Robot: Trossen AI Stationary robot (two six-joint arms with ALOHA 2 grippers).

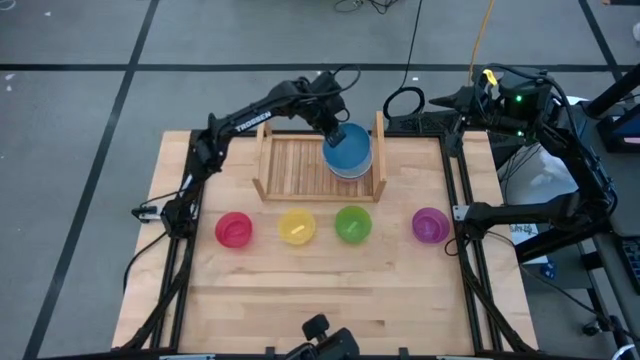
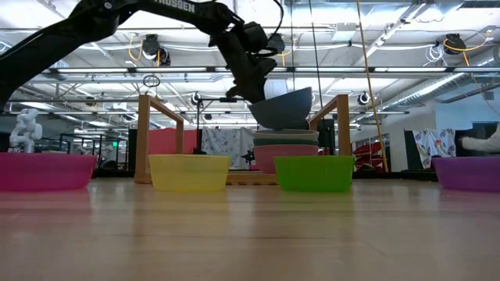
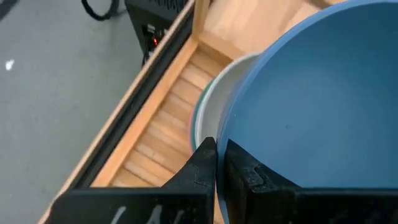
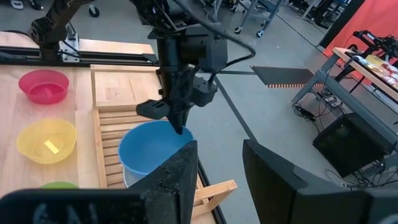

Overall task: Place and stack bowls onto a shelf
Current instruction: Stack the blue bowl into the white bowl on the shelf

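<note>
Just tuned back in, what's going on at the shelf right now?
The left gripper is shut on the rim of the blue bowl, holding it tilted just above a stack of bowls on the shelf. Pink, yellow, green and purple bowls wait in a row on the table. The right gripper is open, parked off the table's right side.

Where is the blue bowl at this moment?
In the high view, the blue bowl is over the right half of the shelf, held by the left gripper just above the stack of bowls there.
</note>
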